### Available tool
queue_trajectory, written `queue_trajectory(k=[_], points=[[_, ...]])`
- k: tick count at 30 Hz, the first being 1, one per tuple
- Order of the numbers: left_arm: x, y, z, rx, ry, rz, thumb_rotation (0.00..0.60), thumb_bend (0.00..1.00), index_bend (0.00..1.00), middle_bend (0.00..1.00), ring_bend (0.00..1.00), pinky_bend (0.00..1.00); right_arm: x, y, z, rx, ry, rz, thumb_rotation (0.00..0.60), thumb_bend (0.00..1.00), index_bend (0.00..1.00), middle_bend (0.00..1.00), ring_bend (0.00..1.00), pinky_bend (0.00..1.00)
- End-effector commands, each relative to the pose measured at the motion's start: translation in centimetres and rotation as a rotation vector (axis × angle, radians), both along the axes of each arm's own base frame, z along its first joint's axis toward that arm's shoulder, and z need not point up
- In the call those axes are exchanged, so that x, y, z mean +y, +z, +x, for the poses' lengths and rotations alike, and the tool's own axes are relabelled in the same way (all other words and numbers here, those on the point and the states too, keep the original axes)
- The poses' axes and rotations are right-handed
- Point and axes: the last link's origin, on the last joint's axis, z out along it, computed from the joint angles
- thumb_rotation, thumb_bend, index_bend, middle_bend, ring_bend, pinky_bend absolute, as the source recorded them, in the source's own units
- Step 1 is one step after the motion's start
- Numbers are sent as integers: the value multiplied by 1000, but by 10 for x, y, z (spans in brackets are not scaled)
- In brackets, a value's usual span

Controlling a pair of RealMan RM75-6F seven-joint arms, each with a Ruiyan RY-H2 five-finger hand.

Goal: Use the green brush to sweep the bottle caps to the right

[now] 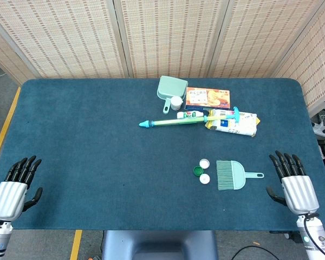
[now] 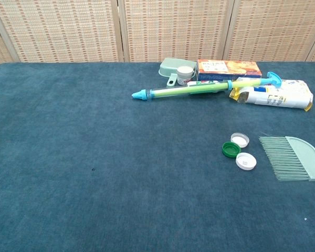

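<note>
The pale green brush [image 1: 231, 175] [image 2: 294, 158] lies flat on the blue cloth, bristles pointing left, handle to the right. Just left of the bristles sit three bottle caps: a white one [image 1: 204, 163] [image 2: 240, 139], a green one [image 1: 198, 170] [image 2: 230, 149] and another white one [image 1: 205, 179] [image 2: 245, 161]. My right hand [image 1: 294, 183] hovers open near the table's front right edge, a short way right of the brush handle and not touching it. My left hand [image 1: 16, 184] hovers open at the front left corner, far from the caps. Neither hand shows in the chest view.
At the back of the table lie a green dustpan [image 1: 170, 88], a small white jar [image 1: 176, 103], an orange box [image 1: 207, 98], a long green-and-blue water squirter [image 1: 187, 121] and a yellow-and-white packet [image 1: 235, 123]. Woven screens stand behind.
</note>
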Motion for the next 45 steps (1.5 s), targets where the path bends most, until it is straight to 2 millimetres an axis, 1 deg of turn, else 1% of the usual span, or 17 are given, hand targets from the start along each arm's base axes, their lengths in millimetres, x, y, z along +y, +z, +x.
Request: queue_trajectory(k=[1,6,8,10,13,16,19,21,27,30,34,37,42,45], points=[[-1,0,-2,-4,15,-9,600,397,0,0,0,107,0,-4,2,15,2,15,505,203,0,0,0,0],[2,-4,1,1,-8,-26,600,396,0,0,0,107,0,-16,1,50,-2,52,506,204,0,0,0,0],[5,-6,0,9,-11,-28,600,396,0,0,0,107,-3,-23,0,90,9,73,506,203,0,0,0,0],[9,-9,0,15,-15,-29,600,398,0,0,0,107,-11,-31,0,166,30,90,507,204,2,11,0,0],[14,-10,-2,20,-9,-36,600,398,0,0,0,107,-24,-43,-1,263,41,98,505,204,76,103,0,0],[19,-8,-5,18,7,-31,600,397,0,0,0,107,-34,-51,-5,332,28,123,505,204,131,154,0,0],[26,-6,-7,15,24,-25,600,398,0,0,0,107,-41,-59,-13,367,5,146,505,206,239,236,0,0],[30,-6,-9,15,38,-30,600,398,0,0,0,108,-45,-64,-19,385,-5,157,506,206,280,269,0,0],[41,-10,-12,41,63,-58,600,396,0,0,0,108,-57,-80,-37,396,-27,170,515,233,362,327,12,0],[45,-12,-14,49,73,-64,600,397,0,0,0,108,-62,-89,-42,402,-36,182,520,244,378,338,22,0],[47,-12,-16,47,86,-65,600,398,0,0,0,108,-66,-99,-43,403,-32,197,522,272,395,348,34,0],[49,-8,-17,44,94,-62,600,398,0,0,0,107,-69,-105,-43,401,-33,204,522,296,397,349,37,0],[47,-6,-18,45,97,-61,600,397,0,0,0,107,-72,-111,-43,391,-32,206,523,298,399,350,45,0],[47,-6,-19,45,104,-62,600,397,0,0,0,108,-73,-112,-43,384,-30,206,523,298,417,363,59,0]])
